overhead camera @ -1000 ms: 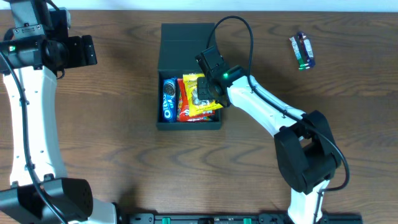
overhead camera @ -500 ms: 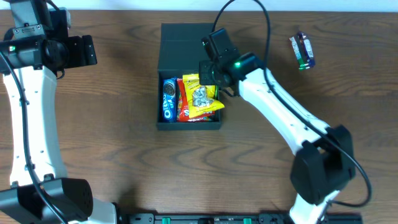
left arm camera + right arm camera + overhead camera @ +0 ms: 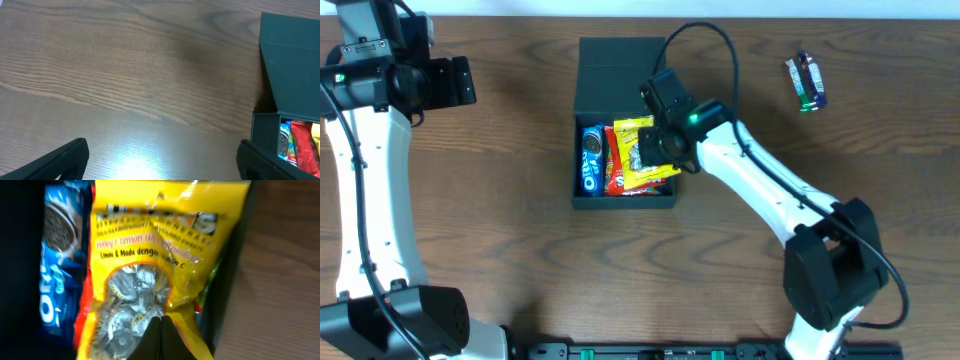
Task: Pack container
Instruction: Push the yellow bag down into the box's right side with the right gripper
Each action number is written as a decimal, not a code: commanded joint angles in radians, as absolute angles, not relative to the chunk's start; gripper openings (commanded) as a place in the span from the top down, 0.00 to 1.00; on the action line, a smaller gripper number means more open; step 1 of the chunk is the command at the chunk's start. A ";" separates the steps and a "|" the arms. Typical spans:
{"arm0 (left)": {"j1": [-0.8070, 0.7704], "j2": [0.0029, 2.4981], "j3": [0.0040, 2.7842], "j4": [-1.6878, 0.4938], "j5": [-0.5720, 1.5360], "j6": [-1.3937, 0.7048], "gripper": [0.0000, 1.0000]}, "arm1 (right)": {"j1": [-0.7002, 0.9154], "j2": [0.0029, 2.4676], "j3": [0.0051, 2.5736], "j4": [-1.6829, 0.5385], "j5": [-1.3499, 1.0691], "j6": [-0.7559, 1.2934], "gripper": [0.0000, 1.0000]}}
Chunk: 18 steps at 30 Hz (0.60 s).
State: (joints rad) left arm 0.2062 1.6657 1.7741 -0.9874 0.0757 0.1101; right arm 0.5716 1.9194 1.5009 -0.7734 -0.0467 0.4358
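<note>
Dark wood-grain bench (image 3: 500, 230). Blue Oreo packet (image 3: 590, 160), red packet (image 3: 611, 168) and yellow sweets packet (image 3: 642, 176) side by side, yellow one partly overlapping the red, clear window showing foil-wrapped sweets. Small blue-green wrapper (image 3: 806, 82) alone toward the far corner, well apart.

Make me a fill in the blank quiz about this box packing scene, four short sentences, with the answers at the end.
1. The sweets packet under the right gripper is ____ in colour.
2. The container has its lid ____.
3. Between the sweets packet and the blue cookie packet lies a ____ one.
4. A small loose packet lies on the ____, outside the container.
Missing words: yellow; open; red; table.
</note>
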 commanded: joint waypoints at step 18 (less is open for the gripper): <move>0.209 1.647 1.770 -0.991 0.080 0.127 0.05 | 0.544 1.967 1.550 -0.820 -0.083 0.390 0.99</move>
State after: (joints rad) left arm 0.2058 1.6657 1.7741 -0.9878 0.0757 0.1101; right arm 0.5644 1.9984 1.4925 -0.8135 -0.0719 0.4080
